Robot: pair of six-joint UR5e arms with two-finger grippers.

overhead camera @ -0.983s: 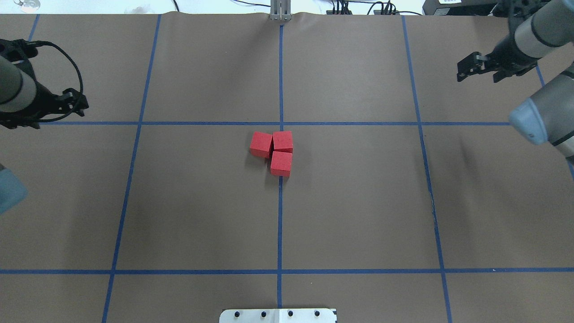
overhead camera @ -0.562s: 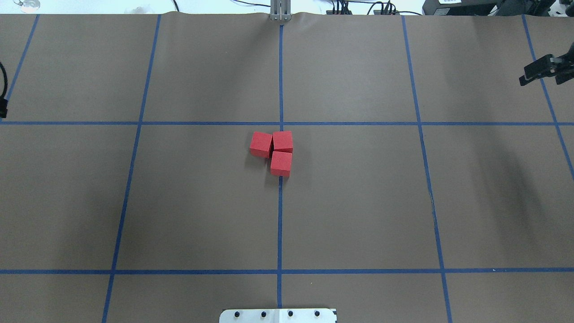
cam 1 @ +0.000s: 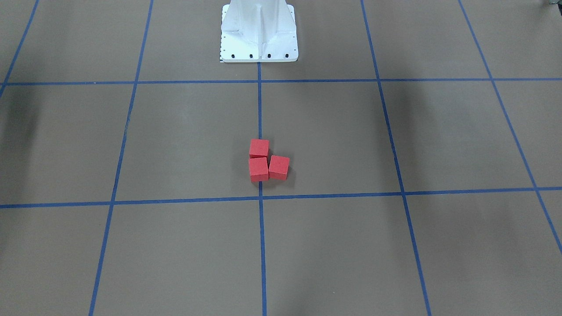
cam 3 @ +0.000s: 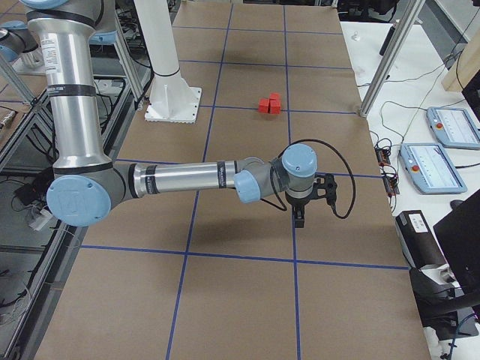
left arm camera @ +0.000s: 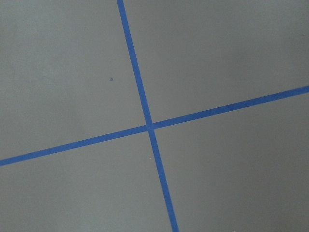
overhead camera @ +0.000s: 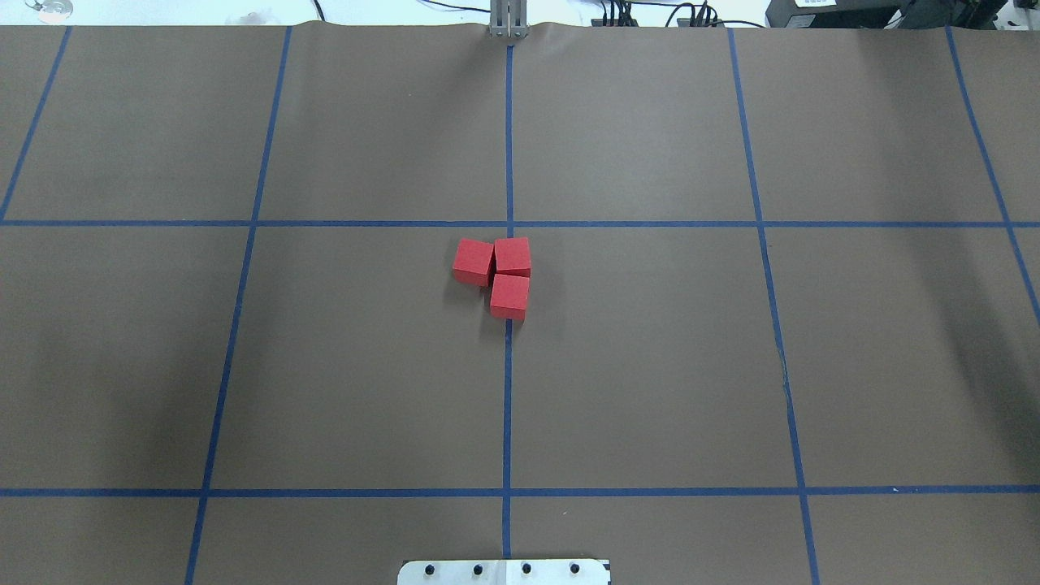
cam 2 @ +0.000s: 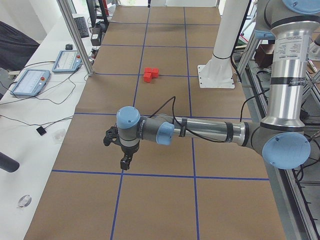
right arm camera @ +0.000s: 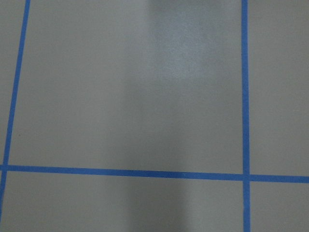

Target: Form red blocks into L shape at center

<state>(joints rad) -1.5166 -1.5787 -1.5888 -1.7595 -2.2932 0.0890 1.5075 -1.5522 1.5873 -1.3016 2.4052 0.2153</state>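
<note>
Well apart from the red blocks [overhead camera: 496, 276], left hand [cam 2: 120, 152] and right hand [cam 3: 304, 212], empty; how far open unclear.

The left gripper [cam 2: 124, 162], which a second ago sat at the middle left edge of the overhead view and then showed only as a sliver there, has slid out past that edge; it now shows only in the exterior left view, hanging over the brown paper in the lower left middle of the frame. The right gripper [cam 3: 300, 217] likewise drew from the overhead view's upper right to its right edge and out, now showing only right of centre in the exterior right view.
</note>
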